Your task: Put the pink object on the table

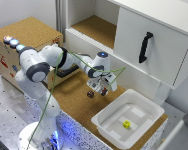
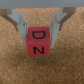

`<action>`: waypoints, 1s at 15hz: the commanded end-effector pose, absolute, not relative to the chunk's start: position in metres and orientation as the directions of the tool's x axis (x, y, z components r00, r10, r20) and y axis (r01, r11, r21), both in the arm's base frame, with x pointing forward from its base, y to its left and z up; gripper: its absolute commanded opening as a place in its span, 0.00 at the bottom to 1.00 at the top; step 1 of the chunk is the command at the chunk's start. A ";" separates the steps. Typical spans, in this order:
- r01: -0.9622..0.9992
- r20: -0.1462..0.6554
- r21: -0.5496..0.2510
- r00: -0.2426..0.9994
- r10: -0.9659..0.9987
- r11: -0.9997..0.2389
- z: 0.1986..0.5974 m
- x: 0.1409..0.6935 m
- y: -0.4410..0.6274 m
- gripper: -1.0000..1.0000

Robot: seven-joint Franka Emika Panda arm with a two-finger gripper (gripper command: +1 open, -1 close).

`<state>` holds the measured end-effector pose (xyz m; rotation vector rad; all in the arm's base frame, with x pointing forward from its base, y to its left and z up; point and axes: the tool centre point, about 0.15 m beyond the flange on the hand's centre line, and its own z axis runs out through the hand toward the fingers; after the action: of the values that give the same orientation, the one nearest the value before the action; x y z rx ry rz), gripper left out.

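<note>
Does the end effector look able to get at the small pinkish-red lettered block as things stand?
Probably yes: the end effector has a finger on either side of the small pinkish-red lettered block, with nothing between; contact is unclear.

I see the gripper (image 1: 100,88) low over the table (image 1: 74,97), beside the white tub (image 1: 109,125). A yellow-green cube (image 1: 126,124) lies inside that tub. A small dark cube (image 1: 90,93) sits near the tub.
</note>
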<state>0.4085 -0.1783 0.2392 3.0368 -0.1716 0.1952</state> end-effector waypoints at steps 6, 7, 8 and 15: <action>-0.147 0.046 0.093 0.989 -0.143 -0.985 0.219 0.422 -0.195 1.00; -0.154 0.058 0.085 0.987 -0.150 -0.984 0.225 0.420 -0.195 1.00; -0.159 0.068 0.079 0.986 -0.154 -0.984 0.231 0.419 -0.194 1.00; -0.141 0.135 0.008 0.981 -0.139 -0.990 0.287 0.420 -0.168 1.00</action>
<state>0.4216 -0.1900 0.2420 3.0359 -0.2281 0.2041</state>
